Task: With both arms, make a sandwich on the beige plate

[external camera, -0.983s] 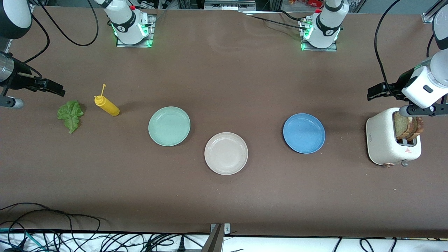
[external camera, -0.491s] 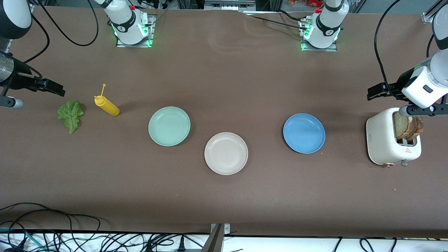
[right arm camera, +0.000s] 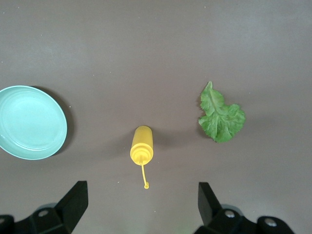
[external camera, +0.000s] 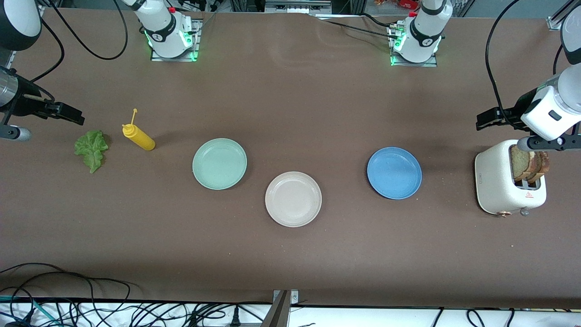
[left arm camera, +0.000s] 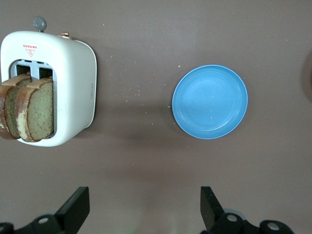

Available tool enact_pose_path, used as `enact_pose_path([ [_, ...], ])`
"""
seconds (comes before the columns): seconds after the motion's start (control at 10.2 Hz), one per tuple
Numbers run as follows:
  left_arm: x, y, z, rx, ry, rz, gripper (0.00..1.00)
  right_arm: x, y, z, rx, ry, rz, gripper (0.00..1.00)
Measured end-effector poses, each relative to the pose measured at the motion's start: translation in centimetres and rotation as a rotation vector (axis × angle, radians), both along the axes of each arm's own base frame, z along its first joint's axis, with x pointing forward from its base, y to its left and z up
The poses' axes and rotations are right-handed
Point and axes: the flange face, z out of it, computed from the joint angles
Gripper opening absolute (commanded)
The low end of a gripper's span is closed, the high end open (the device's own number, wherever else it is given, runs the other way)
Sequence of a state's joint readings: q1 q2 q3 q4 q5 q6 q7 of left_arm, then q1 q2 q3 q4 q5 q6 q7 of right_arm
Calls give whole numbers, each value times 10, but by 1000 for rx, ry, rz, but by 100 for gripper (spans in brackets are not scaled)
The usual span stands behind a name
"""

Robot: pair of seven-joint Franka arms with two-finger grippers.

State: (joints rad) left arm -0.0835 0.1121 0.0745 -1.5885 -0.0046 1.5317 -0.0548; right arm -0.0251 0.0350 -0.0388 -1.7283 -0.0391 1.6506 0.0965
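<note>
The beige plate (external camera: 293,199) lies bare near the table's middle. Two bread slices (external camera: 529,164) stand in a white toaster (external camera: 494,181) at the left arm's end; the left wrist view shows the bread slices (left arm camera: 30,112) upright in the slots. A green lettuce leaf (external camera: 92,150) lies flat at the right arm's end, and the lettuce leaf (right arm camera: 221,117) also shows in the right wrist view. My left gripper (external camera: 486,120) hangs open over the table beside the toaster, empty (left arm camera: 145,209). My right gripper (external camera: 72,116) hangs open over the table beside the lettuce, empty (right arm camera: 141,207).
A mint-green plate (external camera: 219,163) and a blue plate (external camera: 394,173) flank the beige one, both slightly farther from the front camera. A yellow squeeze bottle (external camera: 138,137) stands upright between lettuce and mint-green plate. Cables run along the front edge.
</note>
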Motion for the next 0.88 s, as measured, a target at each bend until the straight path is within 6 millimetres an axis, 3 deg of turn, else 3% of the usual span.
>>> enact_pose_path([
  [0.69,0,0,0,0,1,-1,100,0,0,0,0,0,0,100],
  [0.88,4,7,-9,25,14,6,100,0,0,0,0,0,0,100],
])
